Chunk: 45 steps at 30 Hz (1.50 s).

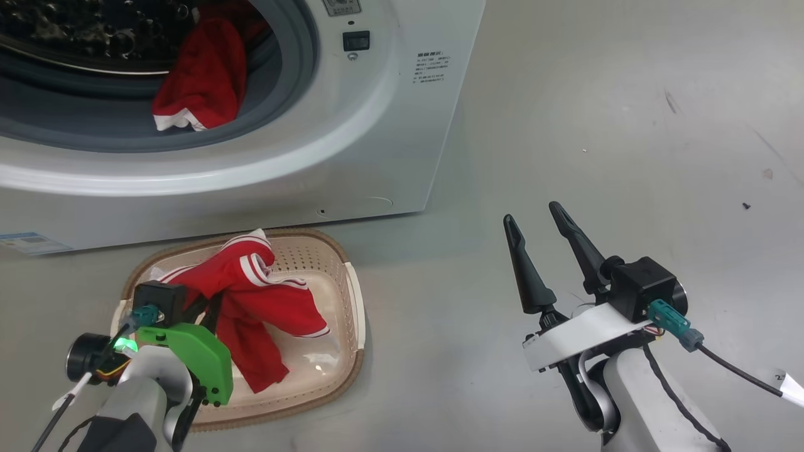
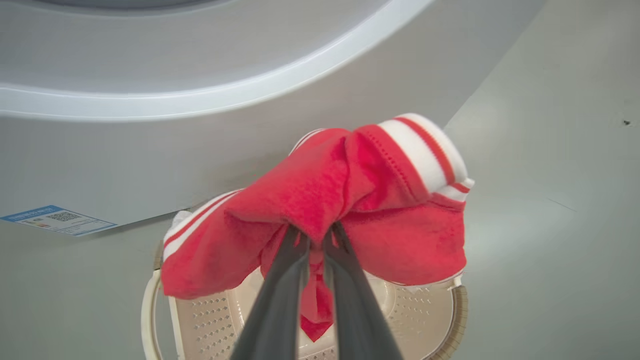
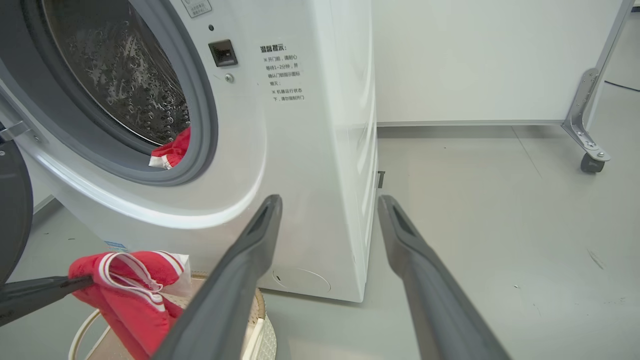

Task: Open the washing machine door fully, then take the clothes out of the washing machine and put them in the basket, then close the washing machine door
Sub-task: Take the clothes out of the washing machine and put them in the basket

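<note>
Clothes [image 2: 350, 200]: one red piece clamped in left end effector [image 2: 315, 234], trailing into basket [image 1: 353, 295] in front of washing machine [image 1: 377, 125]. Head view adds second piece [image 1: 201, 81] draped over gasket [image 1: 295, 69]. Right end effector [image 1: 532, 215] fingers apart, empty. Right wrist view catches black washing machine door [image 3: 12, 210] edge, swung open.

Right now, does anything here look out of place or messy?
A red top droops over the grey door seal of the washing machine, half in, half out. A second red top hangs from the left gripper over the basket, not yet released. Nothing looks spilled or damaged.
</note>
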{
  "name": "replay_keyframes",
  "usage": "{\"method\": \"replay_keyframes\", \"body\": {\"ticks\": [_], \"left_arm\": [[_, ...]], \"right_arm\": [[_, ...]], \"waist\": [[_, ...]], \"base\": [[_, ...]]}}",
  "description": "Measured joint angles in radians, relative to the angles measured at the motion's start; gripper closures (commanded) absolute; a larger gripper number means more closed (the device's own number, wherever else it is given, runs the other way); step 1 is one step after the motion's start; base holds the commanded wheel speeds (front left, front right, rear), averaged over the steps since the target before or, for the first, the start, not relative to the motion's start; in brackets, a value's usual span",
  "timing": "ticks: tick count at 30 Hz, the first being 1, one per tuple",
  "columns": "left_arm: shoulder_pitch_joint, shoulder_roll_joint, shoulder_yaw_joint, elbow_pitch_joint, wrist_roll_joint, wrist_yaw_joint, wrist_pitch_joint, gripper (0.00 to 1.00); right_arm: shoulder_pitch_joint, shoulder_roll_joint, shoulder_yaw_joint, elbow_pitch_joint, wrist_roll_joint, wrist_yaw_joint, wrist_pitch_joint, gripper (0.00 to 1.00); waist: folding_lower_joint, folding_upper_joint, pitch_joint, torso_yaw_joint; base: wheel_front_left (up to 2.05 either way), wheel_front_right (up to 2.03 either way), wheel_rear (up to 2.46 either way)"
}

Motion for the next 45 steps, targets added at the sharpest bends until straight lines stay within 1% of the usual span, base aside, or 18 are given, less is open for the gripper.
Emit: {"method": "replay_keyframes", "body": {"ticks": [8, 11, 15, 17, 23, 29, 33, 36, 41, 45], "left_arm": [[-0.003, 0.02, -0.013, 0.014, -0.003, 0.0, 0.053, 1.0], [-0.009, 0.039, -0.015, 0.034, -0.003, 0.0, 0.077, 1.0], [-0.023, 0.058, -0.017, 0.043, -0.001, 0.0, 0.094, 1.0], [-0.036, 0.071, -0.016, 0.055, -0.001, 0.0, 0.109, 1.0], [-0.059, 0.1, -0.014, 0.085, 0.011, 0.0, 0.129, 1.0], [-0.102, 0.101, -0.014, 0.107, 0.016, 0.0, 0.135, 1.0], [-0.118, 0.096, -0.003, 0.133, 0.007, -0.001, 0.135, 1.0], [-0.12, 0.093, -0.005, 0.146, 0.005, -0.001, 0.135, 1.0], [-0.129, 0.093, -0.006, 0.166, 0.005, -0.001, 0.134, 1.0], [-0.14, 0.093, -0.009, 0.176, 0.005, -0.001, 0.126, 1.0]], "right_arm": [[-0.024, 0.0, 0.013, -0.029, 0.013, -0.007, 0.0, 0.0], [-0.031, 0.0, 0.017, -0.038, 0.014, -0.014, 0.0, 0.0], [-0.045, 0.0, 0.022, -0.052, 0.022, -0.015, 0.0, 0.0], [-0.048, 0.0, 0.023, -0.058, 0.023, -0.022, 0.0, 0.0], [-0.075, 0.0, 0.029, -0.076, 0.032, -0.025, 0.0, 0.0], [-0.089, 0.0, 0.029, -0.089, 0.041, -0.042, 0.0, 0.0], [-0.105, 0.0, 0.029, -0.093, 0.042, -0.042, 0.0, 0.0], [-0.106, 0.001, 0.028, -0.094, 0.042, -0.043, 0.0, 0.0], [-0.107, 0.001, 0.027, -0.094, 0.042, -0.055, 0.0, 0.0], [-0.112, 0.001, 0.028, -0.093, 0.045, -0.057, 0.0, 0.0]], "waist": [[0.0, 0.0, 0.062, -0.03], [0.0, 0.0, 0.091, -0.045], [0.0, 0.0, 0.132, -0.066], [0.0, 0.0, 0.152, -0.077], [0.0, 0.0, 0.21, -0.109], [0.0, 0.0, 0.268, -0.14], [0.0, 0.0, 0.292, -0.151], [0.0, 0.0, 0.302, -0.156], [0.0, 0.0, 0.308, -0.156], [0.0, 0.0, 0.31, -0.155]], "base": [[0.0, 0.0, 0.0], [0.0, 0.0, 0.0], [0.0, 0.0, 0.0], [0.0, 0.0, 0.0], [0.0, 0.0, 0.0], [0.0, 0.0, 0.0], [0.0, 0.0, 0.0], [0.0, 0.0, 0.0], [0.0, 0.0, 0.0], [0.0, 0.0, 0.0]]}}
